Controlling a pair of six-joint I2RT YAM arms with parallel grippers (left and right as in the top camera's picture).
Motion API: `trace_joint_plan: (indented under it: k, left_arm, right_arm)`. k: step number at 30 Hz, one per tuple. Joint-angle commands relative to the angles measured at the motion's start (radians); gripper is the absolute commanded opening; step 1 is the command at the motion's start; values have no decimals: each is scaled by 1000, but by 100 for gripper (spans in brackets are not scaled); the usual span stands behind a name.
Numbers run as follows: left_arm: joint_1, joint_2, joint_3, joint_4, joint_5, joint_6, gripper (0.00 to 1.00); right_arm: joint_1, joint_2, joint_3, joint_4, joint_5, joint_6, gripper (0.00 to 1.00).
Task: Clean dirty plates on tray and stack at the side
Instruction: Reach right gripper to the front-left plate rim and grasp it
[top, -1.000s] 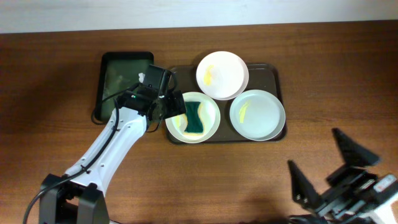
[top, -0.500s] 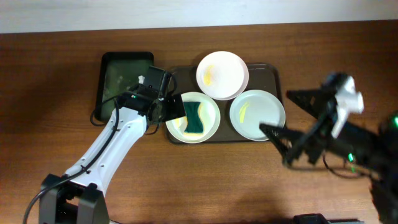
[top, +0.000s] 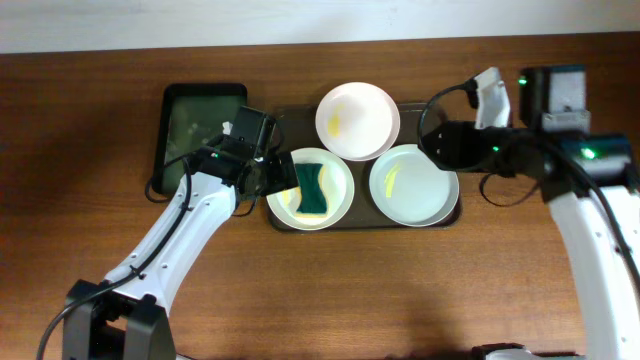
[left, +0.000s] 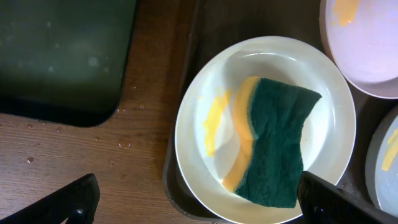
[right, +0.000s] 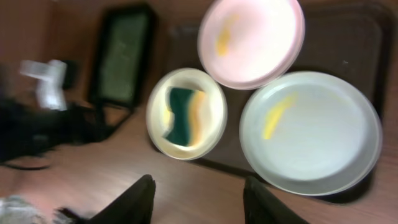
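Note:
The dark tray (top: 440, 115) holds three white plates. The back plate (top: 357, 120) and the right plate (top: 413, 185) each carry a yellow smear. On the left plate (top: 335, 205) lies a green and yellow sponge (top: 315, 188). My left gripper (top: 278, 172) hovers open over that plate's left rim. In its wrist view the plate (left: 280, 59) and sponge (left: 273, 143) lie between its spread fingers (left: 68, 202). My right gripper (top: 432, 140) hangs open and empty above the tray's right end. Its blurred wrist view shows all three plates, with the right plate (right: 311, 134) nearest.
A black basin with a green bottom (top: 200, 130) sits just left of the tray, on the brown wooden table (top: 100, 200). Water drops dot the wood beside the basin (left: 62, 56). The left arm (top: 170, 250) reaches in from the front left.
My right arm has swung from the table's front right corner up to the tray's right end, and its jaws have narrowed. The left arm, plates and sponge have stayed put.

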Motion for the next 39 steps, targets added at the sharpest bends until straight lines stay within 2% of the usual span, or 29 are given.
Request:
trace_joint_plan:
  k: [1,3,4,5,7,11,13,19,27,29,35,39]
  left_arm:
    - [2,-2,6,0,7,8,99]
    - [2,-2,6,0,7,8,99]
    - [2,-2,6,0,7,8,99]
    - [2,-2,6,0,7,8,99]
    - [2,-2,6,0,7,8,99]
    - [2,-2,6,0,7,8,99]
    - [2,-2,6,0,7,8,99]
    - [2,-2,6,3,7,8,99]
    - [2,-2,6,2,8,8,99]
    - [2,-2,6,2,8,8,99]
    - [2,-2,6,2,8,8,100]
    - [2,-2,6,-1,8,8,99]
  right_arm:
    - [86,106,22,-6,116,-56,45]
    - [135,184,22,26,170,-56,45]
    - [152,220,22,45,184,-56,48]
    - [164,251,23,61,186,-56,57]
    - [183,330,23,105,185,-9,60]
    - [188,406,23,141,182,39,59]
    - [196,423,22,156,182,35,56]
    - [253,426,22,183,187,-50,56]
    - [312,426,21,204,264,-44,54]
    - [312,426,21,204,264,-45,50]
    - [312,426,13,211,264,-45,51]
    - [312,428,-77,329,264,-45,52]
